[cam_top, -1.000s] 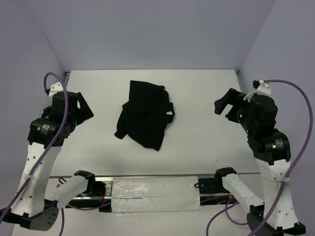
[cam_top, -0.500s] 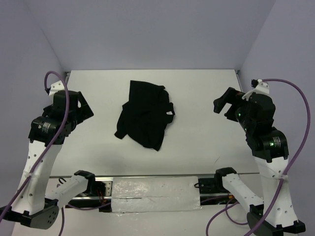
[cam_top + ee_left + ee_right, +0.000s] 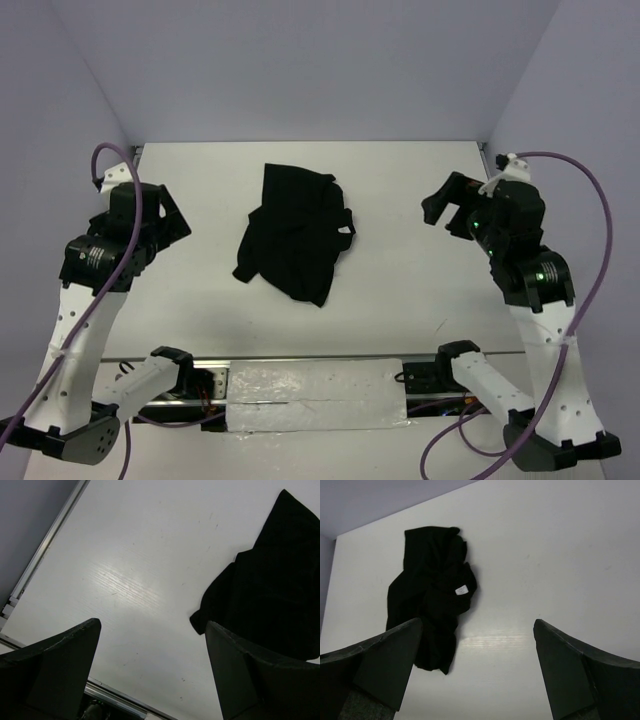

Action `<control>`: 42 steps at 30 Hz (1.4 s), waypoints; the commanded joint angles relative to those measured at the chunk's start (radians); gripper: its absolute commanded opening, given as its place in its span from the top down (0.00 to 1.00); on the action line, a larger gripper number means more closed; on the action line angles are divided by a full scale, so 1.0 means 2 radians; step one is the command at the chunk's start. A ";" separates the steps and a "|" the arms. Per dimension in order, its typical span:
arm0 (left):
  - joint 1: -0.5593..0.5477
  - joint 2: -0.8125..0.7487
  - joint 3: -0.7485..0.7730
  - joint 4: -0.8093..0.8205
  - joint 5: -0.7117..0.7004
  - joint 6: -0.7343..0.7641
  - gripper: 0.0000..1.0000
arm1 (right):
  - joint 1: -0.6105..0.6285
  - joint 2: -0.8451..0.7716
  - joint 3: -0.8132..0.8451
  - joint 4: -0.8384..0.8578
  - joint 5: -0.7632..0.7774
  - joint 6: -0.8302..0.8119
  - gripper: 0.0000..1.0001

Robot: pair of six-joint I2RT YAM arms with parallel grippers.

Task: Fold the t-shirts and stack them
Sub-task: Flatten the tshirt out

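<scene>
Over the table, seen from above, the black t-shirt (image 3: 297,238) lies in a crumpled, unfolded heap near the middle of the white table (image 3: 420,290). A small white tag (image 3: 349,229) shows at its right edge. The left gripper (image 3: 172,222) hangs to the left of the cloth and the right gripper (image 3: 445,210) to the right. Both are well apart from it, with fingers spread wide and nothing between them.

From the left wrist, the two dark fingers (image 3: 60,665) stand far apart over bare table. The t-shirt fills the upper right of the view. One rumpled flap, possibly a sleeve though the black cloth hides its shape, reaches toward the gap between the fingers without touching them.

From the right wrist, the fingers (image 3: 385,660) are likewise spread and grip nothing. The t-shirt sits beyond the left finger, bunched into a long uneven mound, its tag lying face up near the edge closest to the middle of the view. The cloth is clear of both fingers.
</scene>
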 commanded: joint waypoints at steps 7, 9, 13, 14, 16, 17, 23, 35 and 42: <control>0.002 0.008 -0.042 0.011 0.041 -0.034 0.01 | 0.188 0.293 0.020 0.177 -0.038 0.030 0.22; 0.003 0.012 -0.047 0.001 0.051 -0.040 0.00 | 0.203 0.342 0.039 0.184 -0.049 0.040 0.28; 0.003 0.006 -0.080 -0.008 0.080 -0.042 0.01 | 0.261 0.451 0.072 0.171 -0.023 0.048 0.31; 0.003 0.000 -0.086 -0.010 0.083 -0.044 0.00 | 0.277 0.463 0.076 0.162 -0.012 0.050 0.31; 0.003 -0.007 -0.103 -0.007 0.099 -0.042 0.00 | 0.284 0.482 0.065 0.161 -0.005 0.057 0.34; 0.003 -0.013 -0.107 -0.007 0.104 -0.039 0.00 | 0.287 0.483 0.041 0.177 -0.018 0.060 0.38; 0.003 -0.028 -0.143 -0.007 0.118 -0.041 0.00 | 0.301 0.484 0.012 0.190 -0.024 0.057 0.65; 0.002 0.026 -0.205 0.098 0.195 -0.060 0.01 | 0.268 0.334 -0.021 0.106 0.105 0.135 1.00; -0.055 0.200 -0.173 0.186 0.202 -0.120 0.08 | 0.188 0.207 -0.143 0.115 0.085 0.195 1.00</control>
